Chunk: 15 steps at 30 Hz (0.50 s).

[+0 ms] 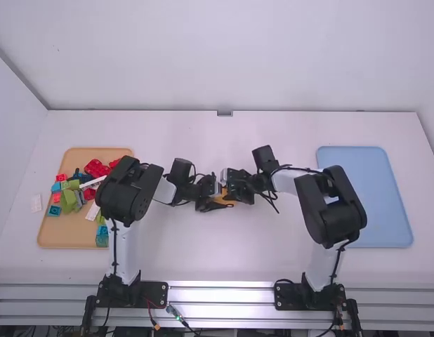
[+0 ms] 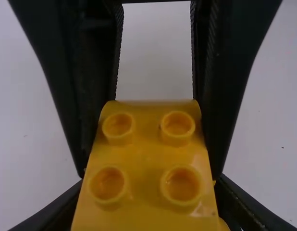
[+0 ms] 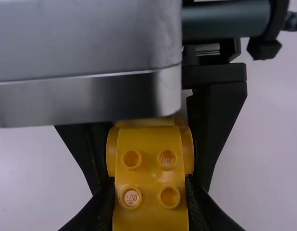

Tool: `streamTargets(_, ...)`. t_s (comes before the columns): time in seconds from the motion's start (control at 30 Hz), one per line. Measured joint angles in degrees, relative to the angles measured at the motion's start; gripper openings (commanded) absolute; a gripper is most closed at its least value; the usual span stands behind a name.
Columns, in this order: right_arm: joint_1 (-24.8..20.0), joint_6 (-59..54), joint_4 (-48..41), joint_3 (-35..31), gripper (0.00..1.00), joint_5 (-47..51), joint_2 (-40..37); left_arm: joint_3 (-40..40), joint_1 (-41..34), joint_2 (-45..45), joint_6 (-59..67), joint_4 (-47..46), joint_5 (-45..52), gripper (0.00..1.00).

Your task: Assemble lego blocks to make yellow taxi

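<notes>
Blocks (image 3: pixel 151 180), yellow and studded, at the middle of the white table (image 1: pixel 210 260). Clamped from facing sides in left gripper (image 1: pixel 217 198) and right gripper (image 1: pixel 233 192). Farther out, leftward, tan tray (image 1: pixel 62 235) of mixed bricks (image 1: pixel 96 168); rightward, blue tray (image 1: pixel 387 200).

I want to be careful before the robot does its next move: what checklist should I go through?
1. Right gripper closed on the yellow plastic block with round studs: ok.
2. Left gripper closed on the wider, rounded yellow piece: ok.
3. Both yellow pieces fully joined: cannot tell.
4. All loose pieces inside the tan tray: not ok; a white rectangular piece lies beside it.
</notes>
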Motion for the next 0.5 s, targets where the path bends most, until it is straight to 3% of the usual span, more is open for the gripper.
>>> streamTargets(0.5, 1.79, 4.68, -1.20, 0.70, 0.42, 5.51, 0.09, 0.02, -0.02, 0.00, -0.48, 0.35, -0.55, 0.50)
